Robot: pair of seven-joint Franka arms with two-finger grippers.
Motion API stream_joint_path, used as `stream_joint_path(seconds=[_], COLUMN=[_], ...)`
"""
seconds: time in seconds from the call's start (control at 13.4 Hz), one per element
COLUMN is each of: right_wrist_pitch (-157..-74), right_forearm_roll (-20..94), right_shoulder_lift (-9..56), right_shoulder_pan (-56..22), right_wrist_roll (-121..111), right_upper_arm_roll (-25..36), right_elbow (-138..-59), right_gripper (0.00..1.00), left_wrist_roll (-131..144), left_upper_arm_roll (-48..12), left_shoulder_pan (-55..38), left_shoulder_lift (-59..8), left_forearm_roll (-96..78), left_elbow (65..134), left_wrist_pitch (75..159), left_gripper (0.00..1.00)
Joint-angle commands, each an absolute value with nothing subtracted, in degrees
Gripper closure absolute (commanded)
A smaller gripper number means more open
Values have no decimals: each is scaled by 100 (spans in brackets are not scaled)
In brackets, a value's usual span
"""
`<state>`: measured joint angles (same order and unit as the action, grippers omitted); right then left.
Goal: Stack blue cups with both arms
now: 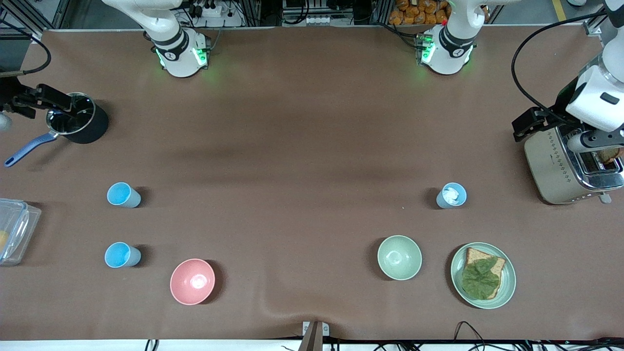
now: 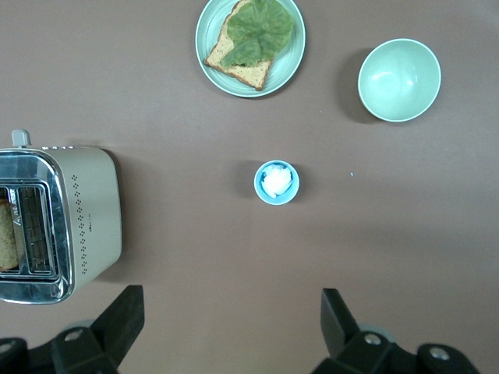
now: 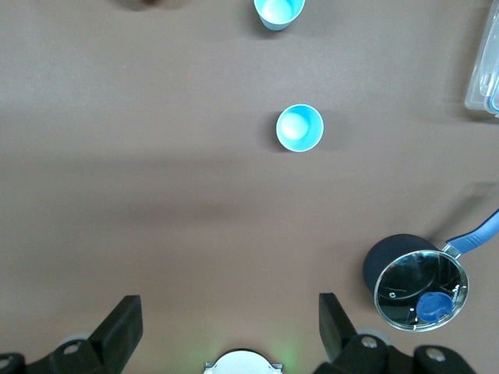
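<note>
Three light-blue cups stand upright on the brown table. Two are toward the right arm's end: one (image 1: pixel 123 194) (image 3: pixel 299 128) and one nearer the front camera (image 1: pixel 122 255) (image 3: pixel 278 12). The third (image 1: pixel 451 195) (image 2: pixel 277 182), toward the left arm's end, holds something white. My left gripper (image 2: pixel 231 323) is open and empty, high over bare table between its base and that cup. My right gripper (image 3: pixel 226 323) is open and empty, high over the table by its own base (image 3: pixel 242 362). Both grippers show in the front view.
A pink bowl (image 1: pixel 192 281), a pale green bowl (image 1: pixel 399 257) and a plate of bread with lettuce (image 1: pixel 482 275) lie near the front edge. A toaster (image 1: pixel 570 165) with my left arm over it, a black pot (image 1: pixel 80 124) and a clear container (image 1: pixel 14 229) stand at the table's ends.
</note>
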<state>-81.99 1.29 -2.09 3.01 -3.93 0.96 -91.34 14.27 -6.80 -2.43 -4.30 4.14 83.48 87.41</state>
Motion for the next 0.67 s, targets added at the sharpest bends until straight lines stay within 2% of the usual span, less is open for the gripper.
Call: stream_joint_path(seconds=[0.0,0.6], right_wrist_pitch=[-8183,-8174], right_forearm_roll=[62,62], right_shoulder_lift=[-352,-352], right_shoulder_pan=[272,272], right_wrist_roll=[-334,-343], right_upper_arm_roll=[88,88], right_elbow=[-9229,-9229], right_gripper=[0,0], left_wrist_roll=[1213,1222], left_upper_arm_roll=[-571,-378], left_shoulder_pan=[-290,-176], left_shoulder_lift=[-299,-526], left_forearm_roll=[220,105], left_elbow=[8429,8473], left_wrist_pitch=[8675,8744], left_gripper=[0,0])
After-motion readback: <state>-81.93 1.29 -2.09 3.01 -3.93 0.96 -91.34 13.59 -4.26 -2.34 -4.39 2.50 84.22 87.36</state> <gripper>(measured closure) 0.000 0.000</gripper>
